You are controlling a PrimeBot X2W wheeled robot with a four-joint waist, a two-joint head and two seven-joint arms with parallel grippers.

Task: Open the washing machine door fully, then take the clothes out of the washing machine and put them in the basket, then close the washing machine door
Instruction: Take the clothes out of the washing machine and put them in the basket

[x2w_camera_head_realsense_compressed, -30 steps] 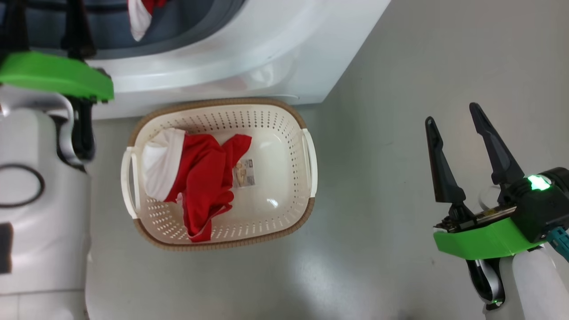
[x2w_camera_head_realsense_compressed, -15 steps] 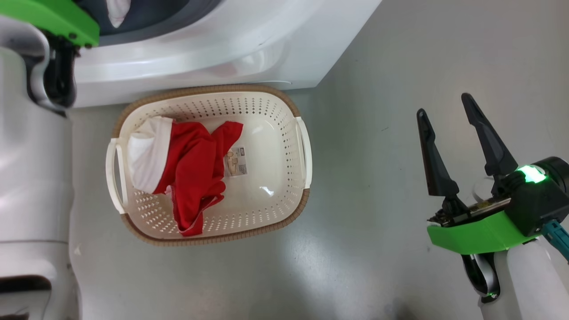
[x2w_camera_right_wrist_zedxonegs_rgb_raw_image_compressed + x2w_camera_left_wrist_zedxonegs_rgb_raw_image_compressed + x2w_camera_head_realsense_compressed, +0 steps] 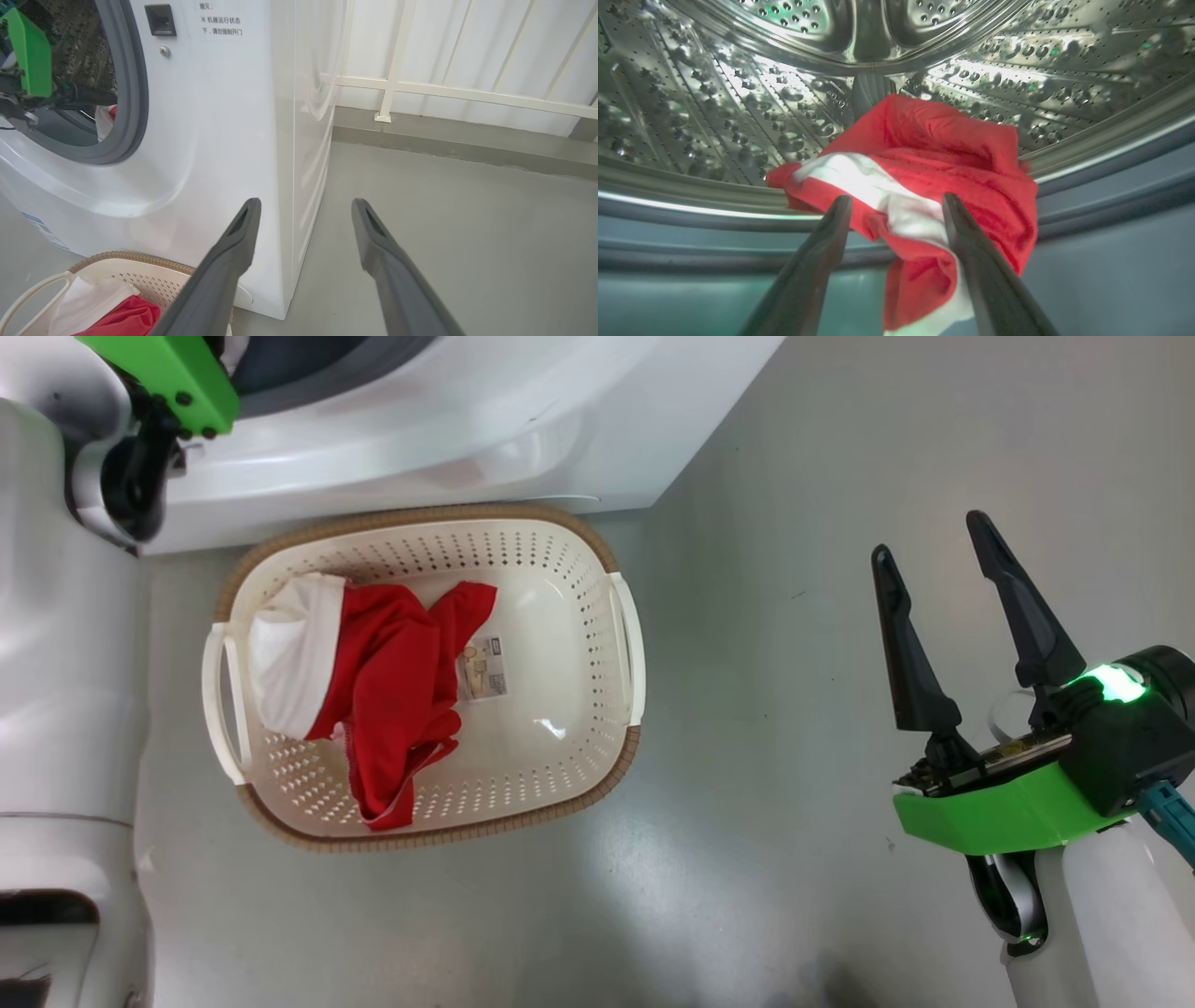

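My left gripper (image 3: 896, 200) is open inside the washing machine (image 3: 448, 420), one finger on each side of a red and white cloth (image 3: 934, 154). The cloth lies at the steel drum's (image 3: 738, 116) lip and hangs over the grey gasket (image 3: 1111, 186). The basket (image 3: 420, 515) stands on the floor before the machine with a red and white garment (image 3: 392, 672) in its left half. To the basket's right, my right gripper (image 3: 928, 536) hangs open and empty over the floor. The washing machine door is out of view.
The grey floor (image 3: 794, 803) stretches right of the basket and machine. A white railing (image 3: 467, 93) on a low kerb runs behind the machine's right side. My pale left forearm (image 3: 65, 663) stands close to the basket's left handle.
The camera has shifted, so the basket sits further left and up in the picture. My left arm has reached deeper into the machine's opening. The right gripper holds its pose.
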